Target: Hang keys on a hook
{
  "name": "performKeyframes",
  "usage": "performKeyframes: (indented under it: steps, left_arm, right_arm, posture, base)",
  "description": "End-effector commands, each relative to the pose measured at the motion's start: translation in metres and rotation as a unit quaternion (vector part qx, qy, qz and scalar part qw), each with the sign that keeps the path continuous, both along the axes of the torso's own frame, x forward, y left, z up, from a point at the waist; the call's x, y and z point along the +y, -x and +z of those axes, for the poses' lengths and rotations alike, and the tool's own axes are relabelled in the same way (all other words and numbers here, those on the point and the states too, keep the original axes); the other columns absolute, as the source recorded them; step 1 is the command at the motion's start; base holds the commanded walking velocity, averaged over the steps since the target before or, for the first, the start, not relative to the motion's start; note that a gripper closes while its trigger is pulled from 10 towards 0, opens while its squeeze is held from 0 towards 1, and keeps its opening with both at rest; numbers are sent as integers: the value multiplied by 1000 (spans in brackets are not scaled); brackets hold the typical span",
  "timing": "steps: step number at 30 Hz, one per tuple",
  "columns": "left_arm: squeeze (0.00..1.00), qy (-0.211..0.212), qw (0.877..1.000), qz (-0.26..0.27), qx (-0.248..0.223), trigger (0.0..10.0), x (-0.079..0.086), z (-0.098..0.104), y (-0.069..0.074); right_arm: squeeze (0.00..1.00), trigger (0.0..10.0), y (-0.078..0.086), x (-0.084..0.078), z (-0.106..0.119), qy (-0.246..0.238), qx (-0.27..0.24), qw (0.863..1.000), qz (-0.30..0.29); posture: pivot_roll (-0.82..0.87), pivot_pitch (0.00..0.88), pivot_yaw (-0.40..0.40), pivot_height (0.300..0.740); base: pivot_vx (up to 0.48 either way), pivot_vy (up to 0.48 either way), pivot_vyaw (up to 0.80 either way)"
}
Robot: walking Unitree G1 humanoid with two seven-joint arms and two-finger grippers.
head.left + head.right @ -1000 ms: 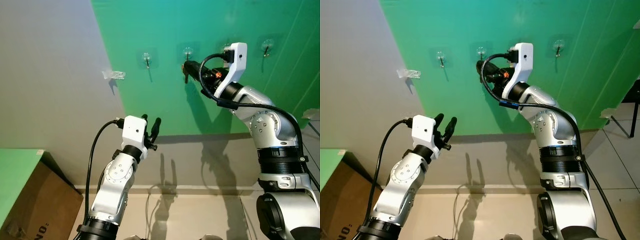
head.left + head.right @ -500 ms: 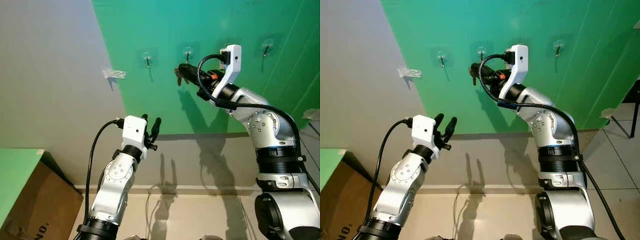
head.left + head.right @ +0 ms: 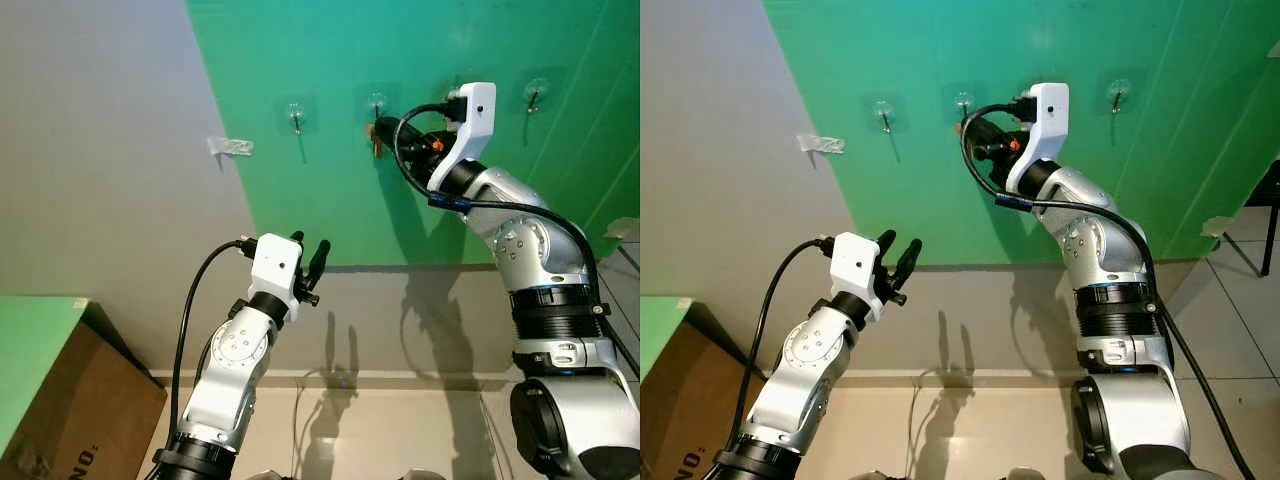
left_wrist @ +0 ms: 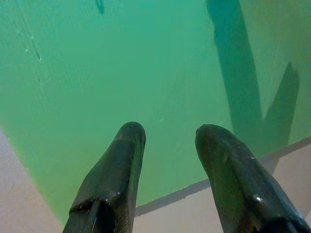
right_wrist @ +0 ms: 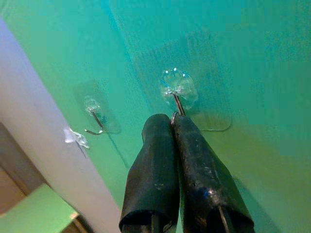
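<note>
Right hand raised, pinched at hook.

The right gripper sits tight against the middle hook on the green wall, fingers pressed together, no gap between tips and hook. The neighbouring hooks and stand well apart on bare wall. The left gripper, fingers spread, faces bare wall lower down. A cardboard box sits low at the left.
</note>
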State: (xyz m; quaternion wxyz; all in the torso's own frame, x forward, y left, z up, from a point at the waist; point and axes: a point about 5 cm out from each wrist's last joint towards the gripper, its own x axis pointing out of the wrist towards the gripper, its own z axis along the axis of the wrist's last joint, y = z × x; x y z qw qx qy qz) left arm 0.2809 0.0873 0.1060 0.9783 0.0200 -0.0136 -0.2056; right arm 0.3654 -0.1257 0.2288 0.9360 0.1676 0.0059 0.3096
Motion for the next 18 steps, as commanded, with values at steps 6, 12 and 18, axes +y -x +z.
performKeyframes:
  steps: [6, 12, 18]
  left_arm:
    - [0, -8, 1000, -3, 5, 10000, 0, -2, -1]
    - [0, -6, 1000, 0, 9, 10000, 1, -3, -2]
    - [0, -6, 1000, 3, 12, 10000, 2, -3, -2]
  right_arm:
    - [0, 0, -1, 1, 2, -99, 71, 992, 30]
    - [0, 0, 0, 3, 1, -131, 97, 986, 46]
    - [0, 0, 1, 4, -1, -142, 115, 982, 50]
  posture:
    - [-250, 5, 117, 740]
    - [-250, 6, 116, 740]
    - [-247, 9, 115, 740]
  base:
    - [0, 0, 0]
    - [0, 0, 0]
    - [0, 0, 0]
